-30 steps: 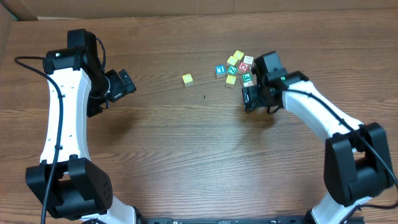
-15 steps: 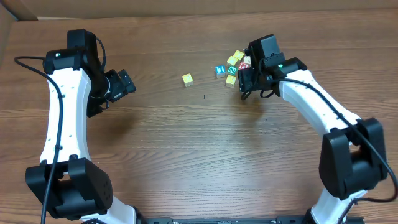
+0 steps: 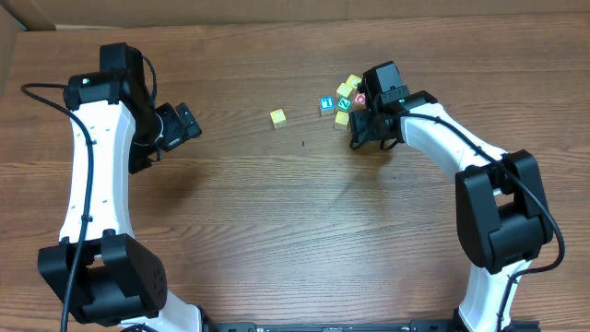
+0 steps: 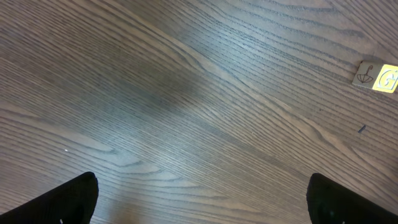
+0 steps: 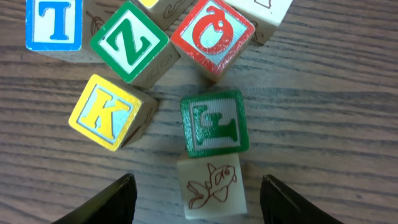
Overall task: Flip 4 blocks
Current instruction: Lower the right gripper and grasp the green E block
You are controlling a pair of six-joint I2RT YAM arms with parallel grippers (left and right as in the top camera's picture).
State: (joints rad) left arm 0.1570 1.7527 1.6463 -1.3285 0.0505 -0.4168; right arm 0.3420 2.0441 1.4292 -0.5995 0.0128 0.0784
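1. Since the earlier overhead frame, the right end effector [image 3: 361,129] has swung up and to the left. It was below the cluster of small wooden cubes and is now at the cluster's lower edge, right of centre near the top of the frame.
2. Its wrist view shows it straddling the whitish-cream wooden cube with a fish drawing [image 5: 211,186]. The jaws are partly open with a gap on each side, and nothing is gripped yet.
3. Just above that cube, seemingly touching it, sits the green-faced wooden cube printed F [image 5: 213,124]. The yellow wooden cube printed K [image 5: 112,121] lies to the upper left, near it.
4. The left end effector [image 3: 184,123] has not moved. It is spread wide and empty at the left of the overhead frame, well apart from the lone yellow wooden cube [image 3: 277,117].
5. The cream cube looks lined up for the next flip. Closing on it risks nudging the green neighbour.
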